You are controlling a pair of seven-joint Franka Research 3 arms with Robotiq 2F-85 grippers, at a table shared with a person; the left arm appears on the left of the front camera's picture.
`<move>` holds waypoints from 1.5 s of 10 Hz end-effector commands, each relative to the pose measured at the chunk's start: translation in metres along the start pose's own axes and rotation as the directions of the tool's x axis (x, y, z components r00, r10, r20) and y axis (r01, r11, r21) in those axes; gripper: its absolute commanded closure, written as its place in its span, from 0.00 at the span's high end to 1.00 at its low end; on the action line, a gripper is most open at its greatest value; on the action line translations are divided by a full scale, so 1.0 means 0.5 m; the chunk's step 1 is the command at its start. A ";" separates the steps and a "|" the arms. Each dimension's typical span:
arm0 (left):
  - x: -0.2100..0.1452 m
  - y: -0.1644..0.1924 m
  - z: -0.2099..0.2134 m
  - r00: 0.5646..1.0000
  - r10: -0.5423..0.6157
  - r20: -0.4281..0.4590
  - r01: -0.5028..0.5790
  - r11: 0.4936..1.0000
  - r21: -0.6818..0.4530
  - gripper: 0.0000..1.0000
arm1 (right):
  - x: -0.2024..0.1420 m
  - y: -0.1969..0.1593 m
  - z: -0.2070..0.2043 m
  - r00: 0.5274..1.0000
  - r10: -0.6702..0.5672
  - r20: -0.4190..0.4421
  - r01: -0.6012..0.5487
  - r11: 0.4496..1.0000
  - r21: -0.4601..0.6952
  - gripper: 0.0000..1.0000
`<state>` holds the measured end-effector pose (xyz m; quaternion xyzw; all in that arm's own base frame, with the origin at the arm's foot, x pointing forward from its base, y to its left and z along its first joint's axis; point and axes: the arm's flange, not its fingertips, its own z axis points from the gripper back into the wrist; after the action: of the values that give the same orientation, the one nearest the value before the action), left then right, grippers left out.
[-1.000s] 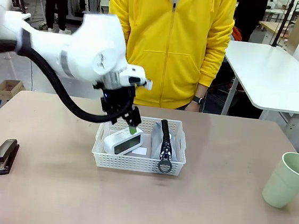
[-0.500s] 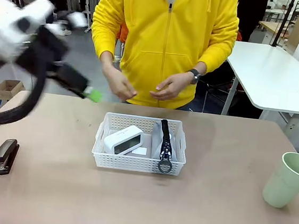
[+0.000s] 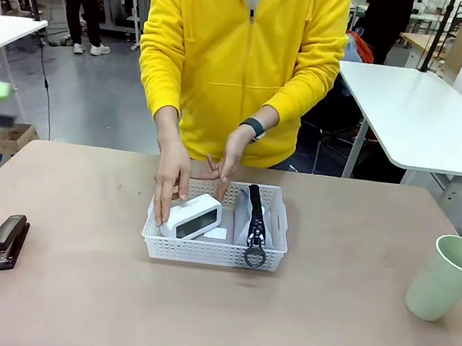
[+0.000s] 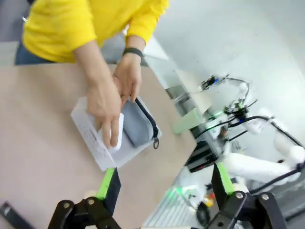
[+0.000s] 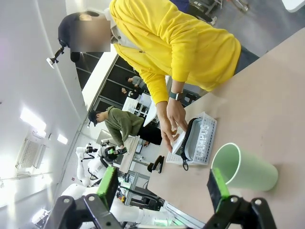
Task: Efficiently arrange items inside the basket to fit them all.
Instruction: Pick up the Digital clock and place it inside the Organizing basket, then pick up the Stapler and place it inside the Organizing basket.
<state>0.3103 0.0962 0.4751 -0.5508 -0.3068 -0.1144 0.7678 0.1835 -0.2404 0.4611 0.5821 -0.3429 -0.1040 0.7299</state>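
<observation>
Front view: table [image 3: 297, 329], with a person [image 3: 243, 59] in yellow at its far side. Basket [image 3: 206, 253] sits mid-table. Left gripper [image 4: 165, 183] hangs above the table, fingers spread wide, empty. Right gripper [image 5: 162, 187] is likewise spread and empty, near the cup [image 3: 445, 278], which stands upright at the table's right end. Pouch [image 3: 258, 217] lies in the basket's right half. Box [image 3: 193, 217] lies tilted in the left half, one hand [image 3: 170, 185] on it and a second hand [image 3: 231, 161] reaching down just behind it. Stapler [image 3: 7, 242] lies well left of the basket.
</observation>
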 end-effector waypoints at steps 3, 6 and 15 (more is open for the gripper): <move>-0.291 0.093 0.016 0.987 0.136 -0.089 -0.144 0.985 -0.095 1.00 | 0.004 0.002 -0.001 0.999 0.028 0.016 -0.028 0.999 0.018 1.00; -0.101 0.101 0.098 0.994 0.102 0.023 -0.100 0.991 -0.085 1.00 | 0.004 0.002 -0.001 0.999 0.028 0.016 -0.028 0.999 0.018 1.00; -0.101 0.101 0.098 0.994 0.102 0.023 -0.100 0.991 -0.085 1.00 | 0.004 0.002 -0.001 0.999 0.028 0.016 -0.028 0.999 0.018 1.00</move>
<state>0.2816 0.1548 0.4132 -0.5934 -0.2828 -0.0840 0.7489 0.1834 -0.2404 0.4613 0.5821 -0.3435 -0.1040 0.7296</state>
